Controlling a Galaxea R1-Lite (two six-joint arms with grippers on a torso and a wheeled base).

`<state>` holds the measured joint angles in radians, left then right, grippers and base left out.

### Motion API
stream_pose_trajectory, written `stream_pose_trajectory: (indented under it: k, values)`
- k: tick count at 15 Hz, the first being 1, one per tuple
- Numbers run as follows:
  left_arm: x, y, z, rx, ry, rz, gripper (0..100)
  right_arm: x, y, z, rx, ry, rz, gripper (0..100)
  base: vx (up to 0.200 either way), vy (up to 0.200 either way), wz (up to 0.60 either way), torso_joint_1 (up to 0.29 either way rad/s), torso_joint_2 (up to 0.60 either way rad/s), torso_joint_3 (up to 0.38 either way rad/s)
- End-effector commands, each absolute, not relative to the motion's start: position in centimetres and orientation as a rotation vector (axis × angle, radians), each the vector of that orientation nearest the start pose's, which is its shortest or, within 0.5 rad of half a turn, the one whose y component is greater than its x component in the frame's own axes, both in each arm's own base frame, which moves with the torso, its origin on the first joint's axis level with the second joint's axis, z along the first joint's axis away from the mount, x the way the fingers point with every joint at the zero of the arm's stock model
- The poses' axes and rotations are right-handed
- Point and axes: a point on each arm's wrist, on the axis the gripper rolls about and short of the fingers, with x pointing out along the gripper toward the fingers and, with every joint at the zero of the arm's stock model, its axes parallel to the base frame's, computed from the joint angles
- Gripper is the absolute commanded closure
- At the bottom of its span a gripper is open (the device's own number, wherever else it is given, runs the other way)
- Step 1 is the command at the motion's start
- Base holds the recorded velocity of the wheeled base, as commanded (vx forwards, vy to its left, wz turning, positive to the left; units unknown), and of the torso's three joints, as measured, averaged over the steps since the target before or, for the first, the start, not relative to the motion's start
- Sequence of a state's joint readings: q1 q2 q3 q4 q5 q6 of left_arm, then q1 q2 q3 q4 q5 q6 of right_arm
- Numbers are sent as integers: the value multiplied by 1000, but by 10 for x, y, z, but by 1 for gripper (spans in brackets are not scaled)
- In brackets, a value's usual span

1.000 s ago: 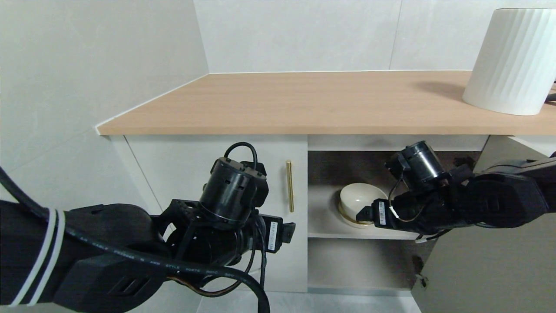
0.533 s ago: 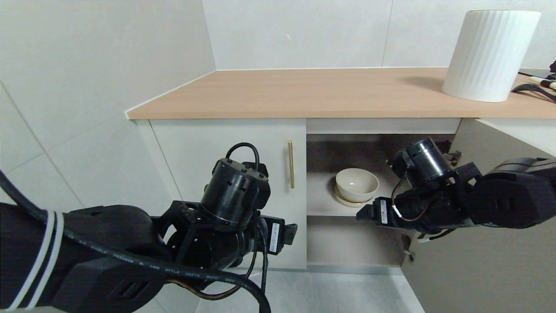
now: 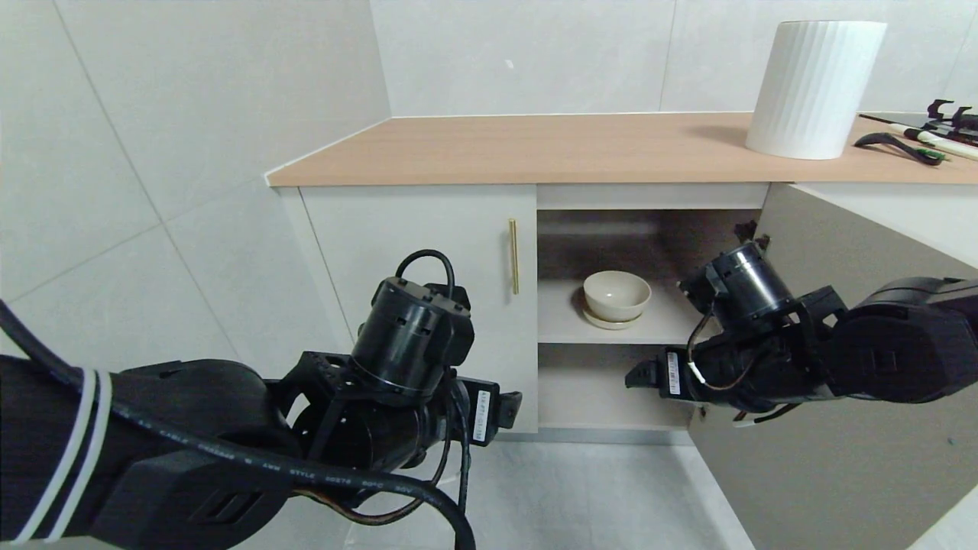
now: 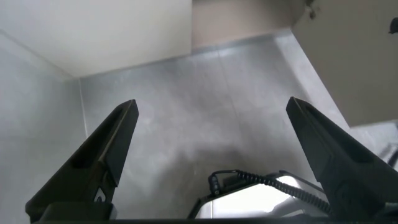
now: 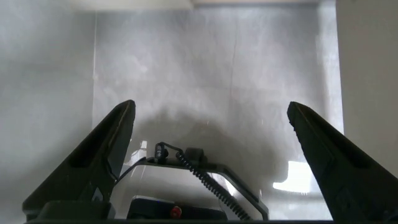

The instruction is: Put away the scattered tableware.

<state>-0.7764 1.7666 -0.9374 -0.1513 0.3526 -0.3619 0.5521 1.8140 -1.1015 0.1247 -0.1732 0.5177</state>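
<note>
Bowl: a cream bowl (image 3: 617,294) stands upright in the open right half of the cabinet (image 3: 649,197), about in the middle of the upper shelf (image 3: 561,327).
Saucer: a pale saucer (image 3: 606,323) lies under the bowl and touches it. Its rim is near the shelf's front edge.
Shelf: bare board shows on both sides of the bowl. A lower compartment opens under the shelf.
Doors: the left door (image 3: 420,275) is shut and has a thin gold handle (image 3: 513,256) along its right edge. The right door (image 3: 848,466) is swung out toward the robot's right side.
Right end effector: the right end effector (image 5: 211,107) hangs before the opening, just beside the open door. It is lower than the shelf edge in the head view and well apart from the bowl. Its fingers (image 5: 93,168) are spread apart and hold nothing.
Left end effector: the left end effector (image 4: 211,106) is before the shut left door, near its lower part. Its fingers (image 4: 99,162) are also spread apart, with nothing between them.
Table: the wooden table (image 3: 535,149) covers the cabinet and meets the tiled wall (image 3: 191,153) at the left and at the back. A white ribbed cylinder (image 3: 814,88) stands near its right end, with some dark tools (image 3: 905,137) just beside it.
Floor: grey tiled floor (image 3: 588,496) lies before the cabinet.
Writing: each end effector has a small white sticker. The print is too small to read.
</note>
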Motion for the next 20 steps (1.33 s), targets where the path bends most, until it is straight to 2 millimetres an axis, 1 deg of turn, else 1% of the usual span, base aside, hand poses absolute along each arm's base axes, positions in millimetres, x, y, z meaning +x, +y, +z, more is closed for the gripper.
stream_pose_trajectory:
  k: [1,4,5,6,7,8,10,12,13,14,16,18,20]
  values:
    - [227,-212,152,18,639,-294,0,276,166,157,186,852,143,0,-200,0,0,2,7,2]
    - [228,-213,151,20,641,-293,0,275,165,159,186,847,142,0,-200,0,0,1,4,1]
    - [228,-213,151,22,642,-293,0,271,161,167,187,829,145,0,0,0,0,0,0,0]
    - [228,-212,151,22,643,-292,0,264,153,179,181,811,151,0,0,0,0,0,0,0]
    - [228,-212,151,21,642,-292,0,255,147,190,178,801,158,0,0,0,0,0,0,0]
    - [227,-211,153,17,636,-294,0,245,141,197,170,812,156,0,0,0,0,0,0,0]
    - [227,-211,155,17,627,-287,0,226,130,191,155,862,139,0,0,0,0,0,0,0]
    - [227,-211,155,21,624,-277,0,202,116,181,148,905,144,0,0,0,0,0,0,0]
    - [227,-211,155,21,624,-275,0,199,115,180,149,908,146,0,0,0,0,0,0,0]
    - [227,-211,154,23,626,-275,0,189,109,171,139,939,143,0,0,0,0,0,0,0]
    - [228,-212,151,28,634,-273,0,186,107,165,128,960,134,0,0,0,0,0,0,0]
    - [228,-212,151,30,634,-274,0,178,103,167,130,953,140,0,0,-200,0,5,5,2]
    - [228,-212,151,28,634,-273,0,176,101,166,128,955,139,0,0,-200,0,2,5,5]
